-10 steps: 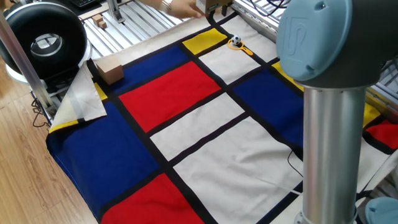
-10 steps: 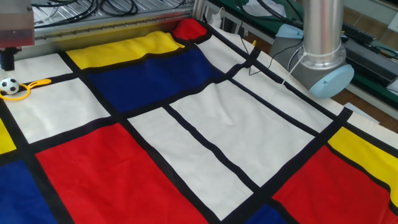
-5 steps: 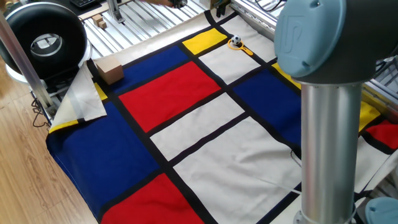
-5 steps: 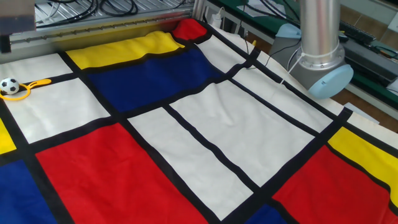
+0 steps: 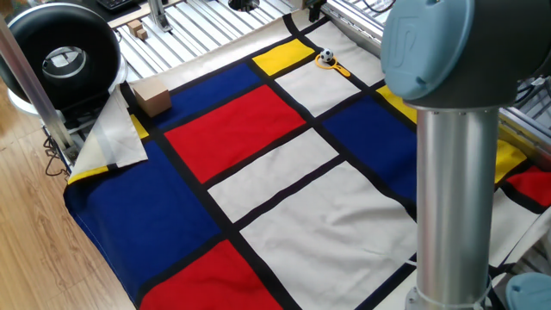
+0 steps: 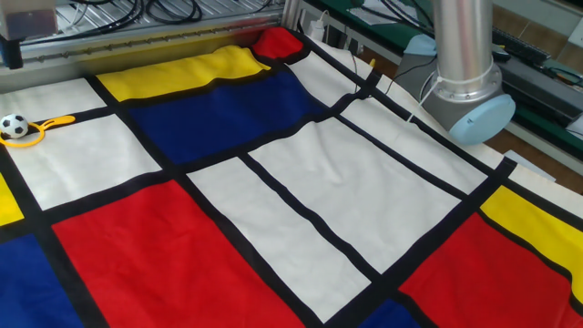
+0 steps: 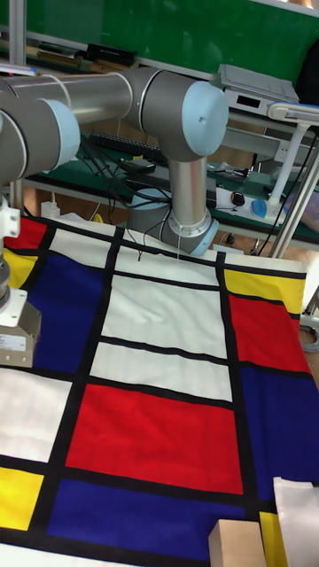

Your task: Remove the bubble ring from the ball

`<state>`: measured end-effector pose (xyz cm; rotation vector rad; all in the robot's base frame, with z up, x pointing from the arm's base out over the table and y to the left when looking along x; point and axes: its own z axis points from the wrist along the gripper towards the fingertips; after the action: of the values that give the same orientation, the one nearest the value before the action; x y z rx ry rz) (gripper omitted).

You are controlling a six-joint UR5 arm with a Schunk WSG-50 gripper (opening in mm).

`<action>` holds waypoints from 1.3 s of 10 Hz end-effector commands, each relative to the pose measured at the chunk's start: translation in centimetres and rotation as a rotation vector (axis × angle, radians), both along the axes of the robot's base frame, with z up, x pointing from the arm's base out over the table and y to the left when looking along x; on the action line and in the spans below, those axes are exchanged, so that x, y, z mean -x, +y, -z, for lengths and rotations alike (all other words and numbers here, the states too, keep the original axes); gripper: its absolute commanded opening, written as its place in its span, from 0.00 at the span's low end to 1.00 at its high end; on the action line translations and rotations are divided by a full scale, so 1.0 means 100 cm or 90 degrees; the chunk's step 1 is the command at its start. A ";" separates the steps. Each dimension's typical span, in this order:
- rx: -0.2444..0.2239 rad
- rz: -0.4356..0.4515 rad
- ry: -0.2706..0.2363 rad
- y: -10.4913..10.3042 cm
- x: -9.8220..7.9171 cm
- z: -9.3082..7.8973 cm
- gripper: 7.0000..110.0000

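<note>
- The hand [image 6: 11, 56] hangs at the picture's edge, above and just behind the ball [image 6: 13, 125]. Only its grey body and a dark lower part show. The jaws are cut off or too small to read, so whether they are released or clenched cannot be told. Nothing is seen hanging from it.
- The ball sits on the cloth [image 6: 301, 191] that covers the table, on a black band beside a white panel. It is not touched by the hand.
- The bubble ring [image 6: 56, 120] lies flat around the ball: its loop encircles the ball's base, and its short handle points away from the ball along the black band.
- In the one fixed view the same pair shows at the cloth's far corner, the loop under the ball and the handle sticking out beside it.
- Progress, as a judgement: nothing of the task is done. The ring has not been lifted or slid clear.
- What is left: come down to the handle, grip it, and raise the loop over the ball without rolling the ball away.
</note>
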<state>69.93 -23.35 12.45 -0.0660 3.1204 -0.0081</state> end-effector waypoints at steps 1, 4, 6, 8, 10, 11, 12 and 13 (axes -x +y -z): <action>0.016 0.013 0.016 -0.014 0.012 0.006 0.00; 0.002 0.075 0.066 -0.008 0.032 0.006 0.00; 0.019 0.090 0.032 -0.016 0.019 0.006 0.00; 0.046 0.147 0.113 -0.022 0.052 0.003 0.00; 0.028 0.146 0.078 -0.018 0.038 0.009 0.00; 0.036 0.148 0.055 -0.026 0.029 0.034 0.00; 0.049 0.154 0.041 -0.027 0.020 0.048 0.00; 0.057 0.156 0.041 -0.026 0.018 0.057 0.00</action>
<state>67.14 -25.92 9.13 0.2830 3.2020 -0.1333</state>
